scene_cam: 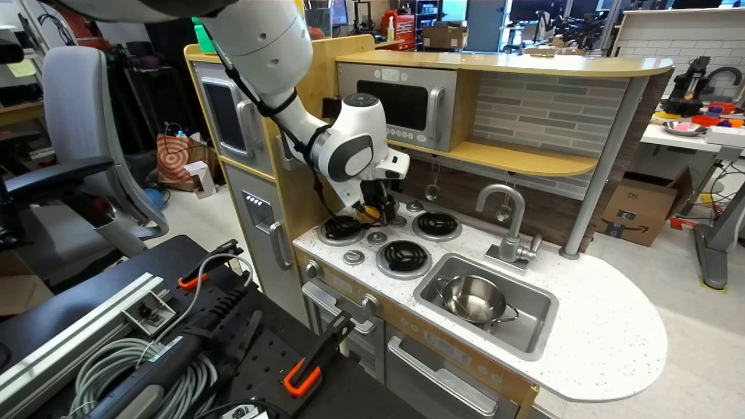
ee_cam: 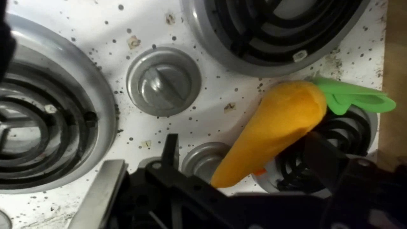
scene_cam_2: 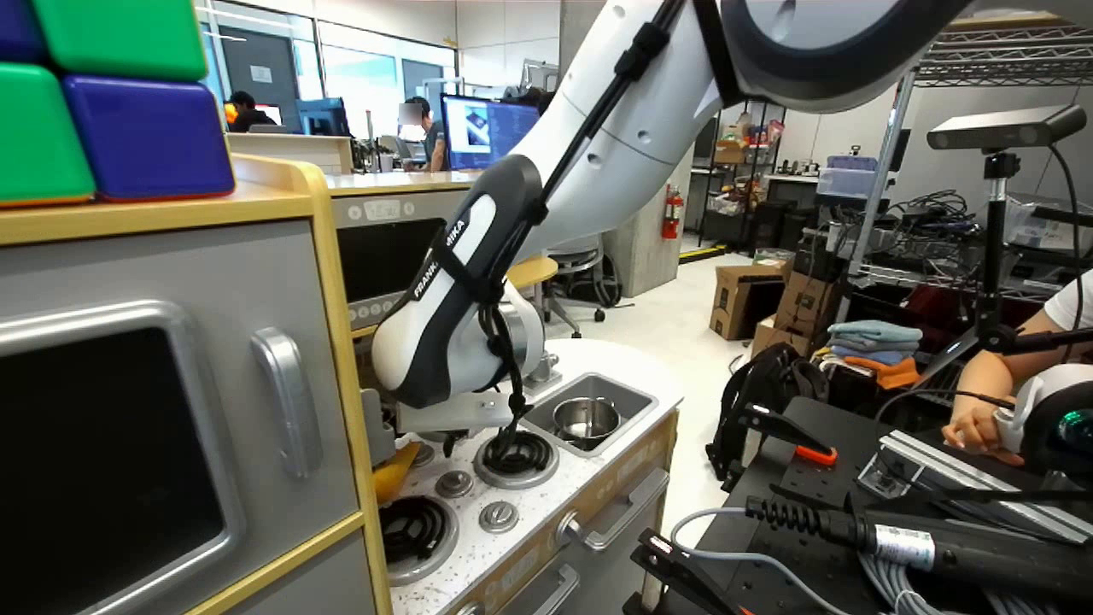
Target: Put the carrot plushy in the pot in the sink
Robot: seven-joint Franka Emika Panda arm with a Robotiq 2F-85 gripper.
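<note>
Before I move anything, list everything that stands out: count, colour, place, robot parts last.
countertop: 1, speckled white, mid-scene
sink: 1, grey, set in countertop
faucet: 1, grey, behind sink
pot: 1, shiny steel, in sink
burners: at least 3, black and grey, on countertop
knobs: at least 4, grey, among burners
carrot plushy: 1, orange and green, by burners
microwave: 1, grey and black, behind burners
blocks: 4, blue and green, on tall cabinet
clamps: at least 2, black and orange, on dark table
cable coil: 1, grey, on dark table
cardboard boxes: several, brown, in background
robot arm: 1, white and black, over countertop
tool: 1, black, open at carrot plushy
</note>
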